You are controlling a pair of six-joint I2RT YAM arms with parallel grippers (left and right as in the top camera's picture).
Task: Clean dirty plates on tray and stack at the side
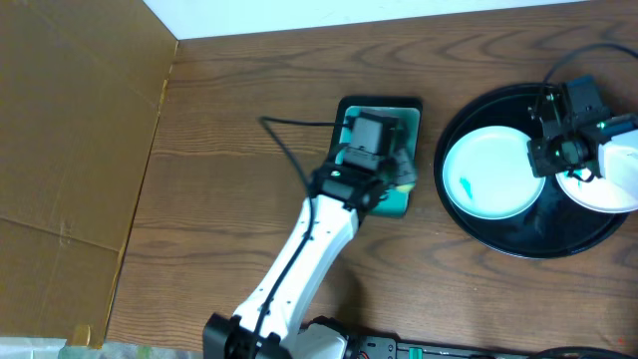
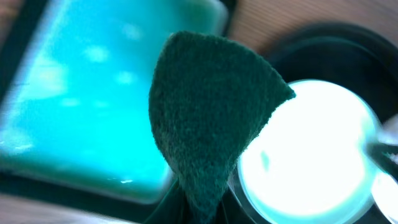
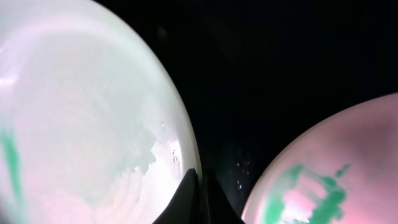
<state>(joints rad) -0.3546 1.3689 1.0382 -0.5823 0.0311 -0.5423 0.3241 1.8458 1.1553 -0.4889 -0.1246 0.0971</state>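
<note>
The left gripper [image 2: 200, 202] is clamped on a green sponge [image 2: 211, 118] above the teal tray [image 2: 93, 93] at mid-frame. At right, two plates [image 1: 486, 178] lie on the black tray [image 1: 518, 239]. The right gripper [image 3: 200, 190] sits at the left one's rim with its fingers close together, and it is unclear whether they pinch the rim.

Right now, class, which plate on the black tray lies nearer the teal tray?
The left plate, fully visible with a blue smear; the other plate is cut off at the right edge.

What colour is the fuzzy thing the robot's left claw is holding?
Dark green. The scrub pad shows best in the left wrist view.
</note>
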